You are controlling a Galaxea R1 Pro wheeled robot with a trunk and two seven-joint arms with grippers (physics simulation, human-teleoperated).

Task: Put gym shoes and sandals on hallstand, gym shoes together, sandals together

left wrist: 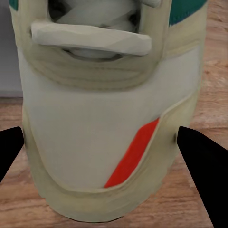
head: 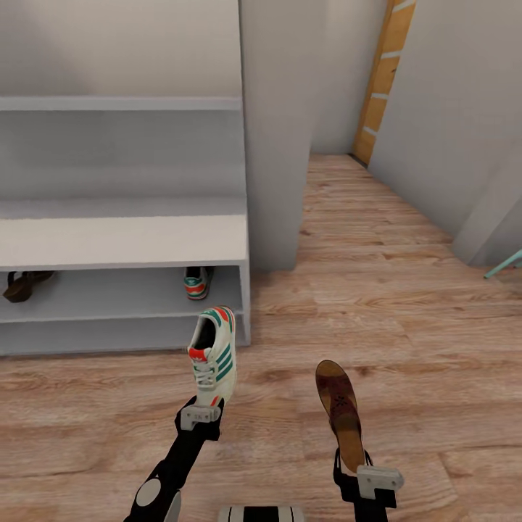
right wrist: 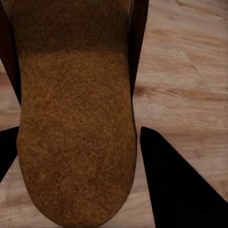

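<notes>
My left gripper (head: 205,415) is shut on the toe of a white gym shoe (head: 213,353) with green stripes, held above the corridor floor (head: 406,304) just in front of the hallstand (head: 123,243). Up close, that gym shoe (left wrist: 111,123) sits between two black fingers (left wrist: 206,164). My right gripper (head: 355,467) is shut on the heel of a brown sandal (head: 339,409), whose tan footbed (right wrist: 76,128) spans the right wrist view. The other gym shoe (head: 196,282) stands inside the rack's upper compartment at its right end. The other sandal (head: 22,285) lies at the left end of that compartment.
A grey wall pillar (head: 279,130) rises right of the rack. Wood flooring runs back to a far wall with an orange door frame (head: 380,80). A teal bar (head: 505,265) pokes in at the right edge.
</notes>
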